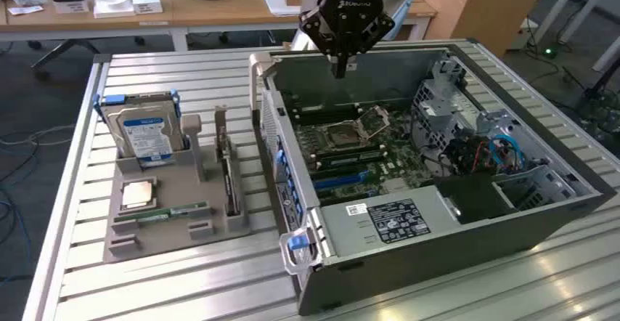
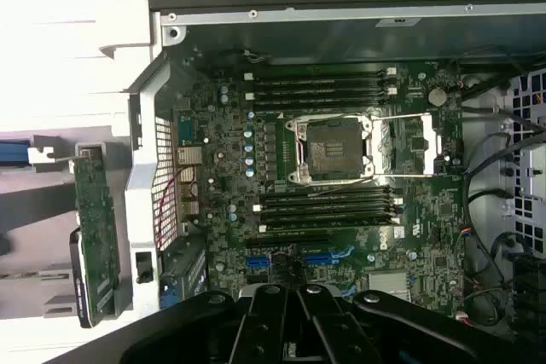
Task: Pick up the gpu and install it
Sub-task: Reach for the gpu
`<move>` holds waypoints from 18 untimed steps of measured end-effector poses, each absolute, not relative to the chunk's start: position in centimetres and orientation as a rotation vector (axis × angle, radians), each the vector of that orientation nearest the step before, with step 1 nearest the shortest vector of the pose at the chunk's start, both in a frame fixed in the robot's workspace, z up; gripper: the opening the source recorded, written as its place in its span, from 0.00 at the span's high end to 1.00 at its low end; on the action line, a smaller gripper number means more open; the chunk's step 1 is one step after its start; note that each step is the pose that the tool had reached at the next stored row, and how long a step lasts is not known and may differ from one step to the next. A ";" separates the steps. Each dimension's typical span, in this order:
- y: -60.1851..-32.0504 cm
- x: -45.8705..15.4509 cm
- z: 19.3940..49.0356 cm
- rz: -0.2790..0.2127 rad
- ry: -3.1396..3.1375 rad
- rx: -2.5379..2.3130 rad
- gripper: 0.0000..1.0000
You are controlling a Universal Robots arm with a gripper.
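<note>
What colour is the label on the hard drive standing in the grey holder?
Blue and white; the label shows best in the exterior view.

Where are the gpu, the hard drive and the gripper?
gpu (image 1: 231, 187), exterior view, dark edge of the upright card.
hard drive (image 1: 145, 136), exterior view, blue-white label.
gripper (image 1: 341, 68), exterior view, between its fingertips.

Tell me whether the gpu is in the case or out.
Out. The gpu stands on edge in the gray tray beside the case; the gripper hovers over the case.
</note>
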State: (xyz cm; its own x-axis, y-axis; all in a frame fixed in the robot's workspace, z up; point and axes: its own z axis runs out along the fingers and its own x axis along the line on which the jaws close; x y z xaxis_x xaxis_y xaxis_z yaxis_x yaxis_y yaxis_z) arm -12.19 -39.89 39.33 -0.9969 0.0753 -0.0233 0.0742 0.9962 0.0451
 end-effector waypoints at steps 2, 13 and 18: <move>-39.9 -12.2 39.3 0.069 3.114 0.117 0.89; -39.9 -12.3 39.3 0.069 3.113 0.117 0.89; -39.9 -12.9 39.3 0.069 3.111 0.116 0.89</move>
State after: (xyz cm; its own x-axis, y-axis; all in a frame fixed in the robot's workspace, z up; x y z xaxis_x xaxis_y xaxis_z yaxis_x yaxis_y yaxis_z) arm -12.90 -39.89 39.32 -0.9968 0.0753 -0.0261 0.0741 0.9962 0.0456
